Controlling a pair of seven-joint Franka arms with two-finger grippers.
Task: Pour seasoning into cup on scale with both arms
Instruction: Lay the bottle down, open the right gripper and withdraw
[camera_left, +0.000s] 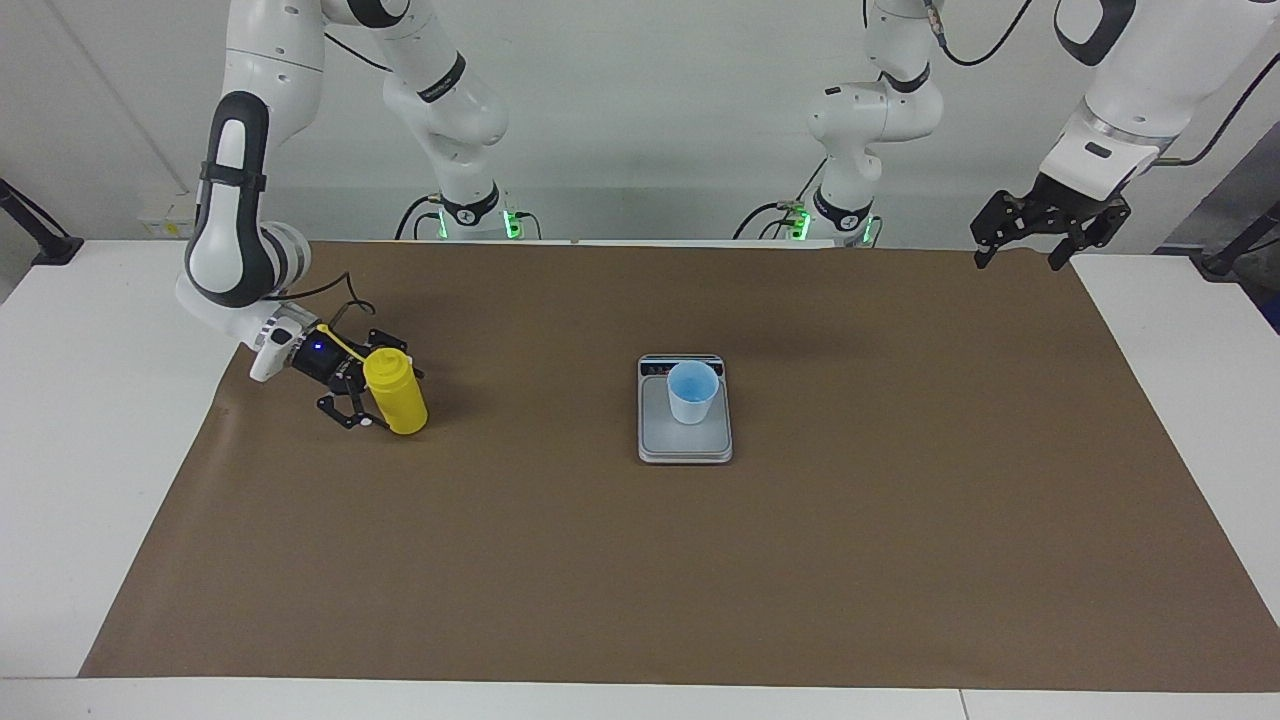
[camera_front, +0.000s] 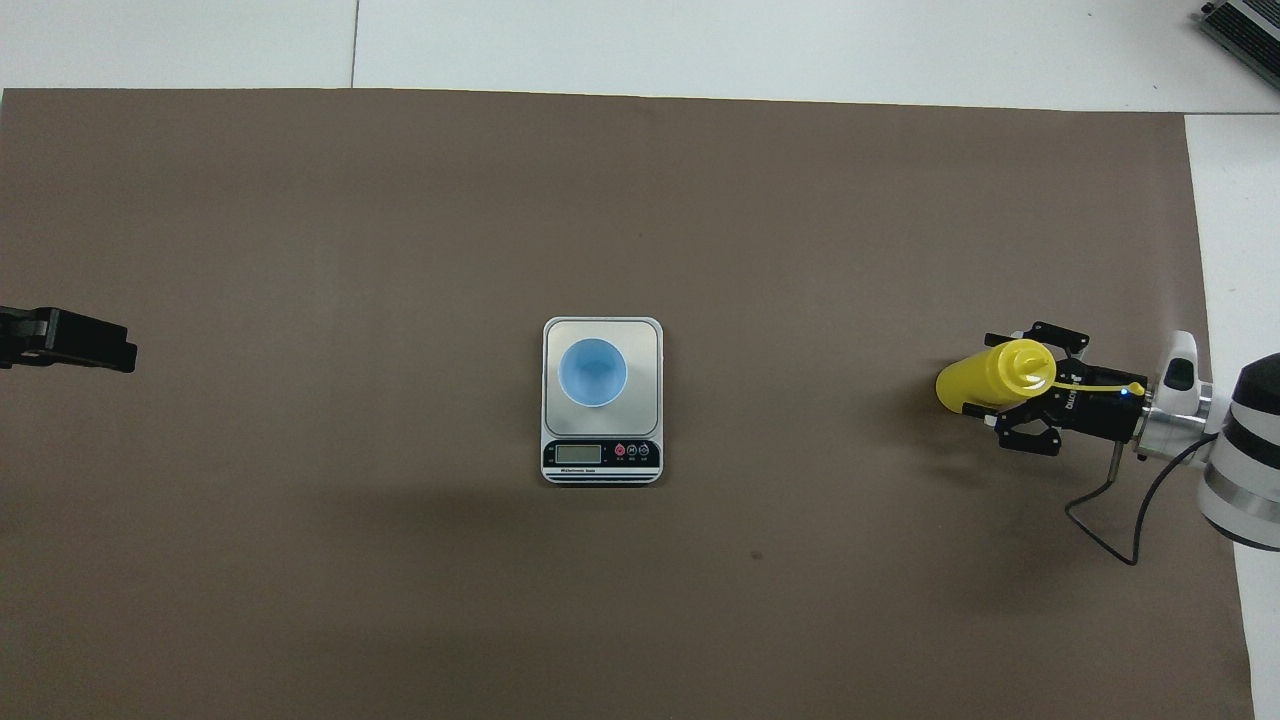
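The yellow seasoning bottle (camera_left: 397, 396) (camera_front: 985, 376) stands upright on the brown mat toward the right arm's end of the table. Its cap strap lies back across my right gripper (camera_left: 382, 388) (camera_front: 1005, 388). That gripper is low at the mat and open, one finger on each side of the bottle. I cannot tell whether the fingers touch it. The pale blue cup (camera_left: 692, 392) (camera_front: 592, 372) stands on the silver scale (camera_left: 685, 446) (camera_front: 643, 338) in the middle of the mat. My left gripper (camera_left: 1035, 245) (camera_front: 70, 340) hangs open and waits over the mat's edge at the left arm's end.
The brown mat (camera_left: 640, 580) (camera_front: 400, 220) covers most of the white table. A black cable (camera_front: 1120, 520) loops from the right wrist down onto the mat beside the bottle.
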